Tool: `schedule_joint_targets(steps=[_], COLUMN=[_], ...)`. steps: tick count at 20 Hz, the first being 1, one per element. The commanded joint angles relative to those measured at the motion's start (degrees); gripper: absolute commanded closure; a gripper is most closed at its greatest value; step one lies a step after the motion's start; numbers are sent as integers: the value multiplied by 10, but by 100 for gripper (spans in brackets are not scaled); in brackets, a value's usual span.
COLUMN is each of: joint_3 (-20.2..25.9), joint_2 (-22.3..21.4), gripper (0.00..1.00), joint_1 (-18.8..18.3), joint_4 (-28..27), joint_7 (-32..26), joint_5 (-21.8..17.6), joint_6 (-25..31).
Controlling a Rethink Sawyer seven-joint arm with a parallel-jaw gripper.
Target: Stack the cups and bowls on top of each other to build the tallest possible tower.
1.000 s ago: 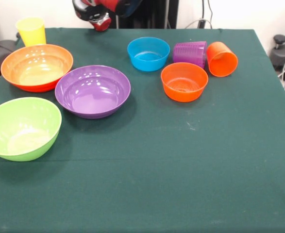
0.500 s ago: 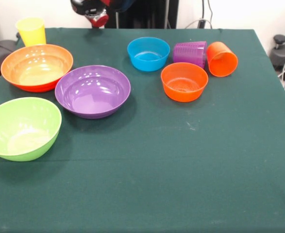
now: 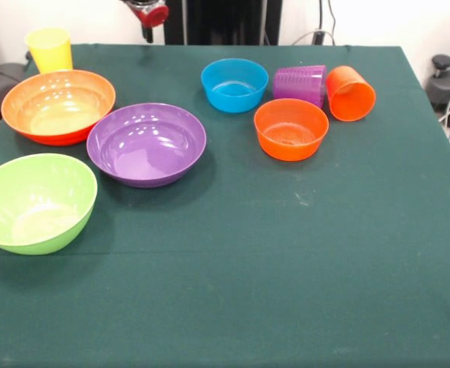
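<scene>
- Only a red and black tip of the gripper (image 3: 149, 13) shows at the top edge of the front view, above the far side of the table (image 3: 286, 268); I cannot tell how it is set or whether it has anything.
- The yellow cup (image 3: 49, 49) stands upright at the far left corner, just behind the large orange bowl (image 3: 58, 106).
- The purple bowl (image 3: 146, 144), glossy and wide, sits just beside the large orange bowl, and the lime green bowl (image 3: 34, 202) lies nearer, at the left edge.
- The small blue bowl (image 3: 234, 84) sits mouth up, with the ribbed purple cup (image 3: 300, 83) next to it.
- The orange cup (image 3: 350, 93) lies on its side, mouth towards us, beside the purple cup.
- The small orange bowl (image 3: 290, 129) sits just in front of these.
</scene>
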Motion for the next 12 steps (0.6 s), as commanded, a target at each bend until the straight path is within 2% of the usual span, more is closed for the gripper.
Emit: schedule_joint_targets(steps=[1,8,12], joint_3=[57,48,42], joint_2=[-32,-16,-6], gripper=[100,100,100], joint_1=[8,9,0], joint_4=[-47,-65,-91], joint_7=[-45,-23,-2], joint_5=[13,2,-8], joint_6=[77,64,29])
